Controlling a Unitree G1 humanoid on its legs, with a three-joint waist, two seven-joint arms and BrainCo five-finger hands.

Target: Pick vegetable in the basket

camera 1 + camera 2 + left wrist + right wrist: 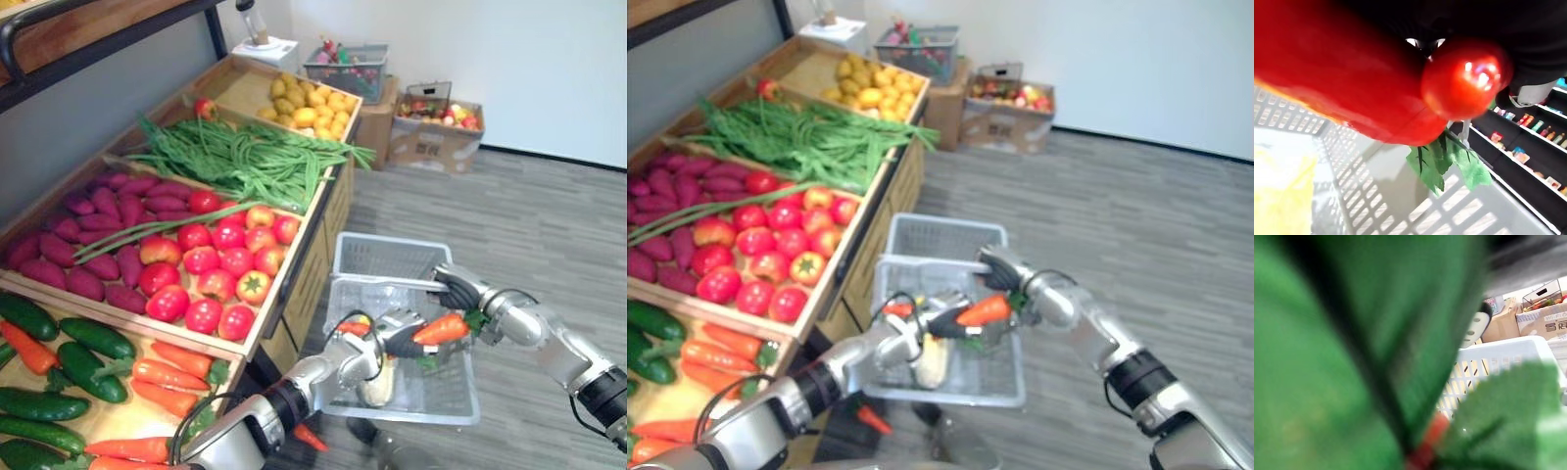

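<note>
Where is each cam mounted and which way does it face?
Left eye view: head, looking down and forward at the produce stand and white basket; both arms enter, left hand and right hand by the carrot.
Right eye view: head, just beside it, same scene, same arms.
Left wrist view: left wrist, right against the carrot, basket beneath; own hand too close to tell.
Right wrist view: right wrist, into the carrot's leaves, basket beyond.
Shared: all four see carrot and basket.
</note>
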